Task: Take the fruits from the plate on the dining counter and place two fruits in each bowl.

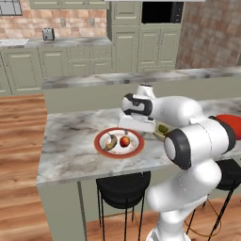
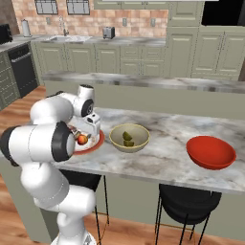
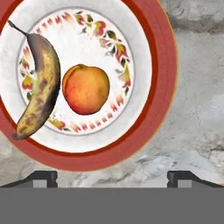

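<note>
On the long grey-white veined marble dining counter point(image 1: 70, 155) sat the round flat white plate point(image 3: 144, 65), edged by a broad red rim, with a thin ring of red and green leaf pattern inside it. Two fruits lay on the plate: a short brownish-yellow banana point(image 3: 39, 89), heavily mottled with dark patches and curved with its dark stem toward the top of the hand view, and just beside it a round orange-red fruit point(image 3: 85, 89), smooth, shading from yellow-orange to deeper red. The two lay close together; whether they touched could not be told.

The two-finger gripper point(image 3: 112, 177) hung above the plate's edge, its dark finger tips point(image 3: 43, 178) spread wide with nothing between them. In the left base view the white hand point(image 1: 136, 123) stood over the plate's right side.

Beside the plate, in the right base view, stood the pale yellow-tan round bowl point(image 2: 139, 143), and inside it rested two small dark green pieces of fruit, close together near the middle. Well apart along the counter sat the bright red round bowl point(image 2: 210, 152). Black stools point(image 2: 189, 203) stood under the counter
</note>
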